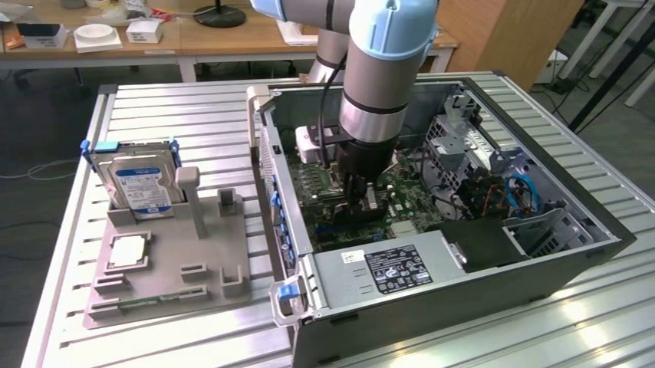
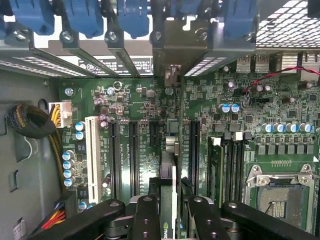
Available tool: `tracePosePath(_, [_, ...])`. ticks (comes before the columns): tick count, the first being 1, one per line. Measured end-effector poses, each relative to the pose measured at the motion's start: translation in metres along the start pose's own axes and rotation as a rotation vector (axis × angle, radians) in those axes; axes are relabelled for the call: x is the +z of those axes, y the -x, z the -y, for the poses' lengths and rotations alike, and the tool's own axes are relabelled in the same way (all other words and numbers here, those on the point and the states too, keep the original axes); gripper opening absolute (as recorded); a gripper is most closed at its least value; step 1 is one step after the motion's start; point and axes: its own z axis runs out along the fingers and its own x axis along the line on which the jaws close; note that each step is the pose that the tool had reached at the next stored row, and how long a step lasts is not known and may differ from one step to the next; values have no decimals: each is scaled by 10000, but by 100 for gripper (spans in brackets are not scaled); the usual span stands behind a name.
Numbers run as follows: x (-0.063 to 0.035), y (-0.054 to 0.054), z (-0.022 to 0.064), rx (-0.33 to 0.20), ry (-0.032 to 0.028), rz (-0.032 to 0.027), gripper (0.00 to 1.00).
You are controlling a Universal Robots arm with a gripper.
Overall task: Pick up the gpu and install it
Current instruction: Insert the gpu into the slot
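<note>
Exterior view: claw (image 1: 360,201) holds gpu (image 1: 366,205) over motherboard (image 1: 409,207).

Tight quarters inside the open computer case (image 1: 573,268)

The gripper (image 2: 167,220), clamped on the edge-on gpu (image 2: 168,165), sits low over the motherboard (image 2: 240,130), hemmed by the power supply (image 1: 394,272) on one side, the drive cage (image 1: 461,146) and cables (image 1: 517,192) on another, and the slot brackets (image 2: 115,55) ahead; the worktop (image 1: 174,107) beside the parts stand (image 1: 174,276) lies open
</note>
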Motion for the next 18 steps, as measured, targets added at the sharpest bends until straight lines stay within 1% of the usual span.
tracePosePath(6, [10,-3,-14,-5,-15,-3,26])
tracePosePath(11, [20,-4,-21,-5,-9,-5,26])
tracePosePath(13, [37,-4,-21,-5,-14,4,26])
tracePosePath(18, [36,-4,-21,-4,-13,0,26])
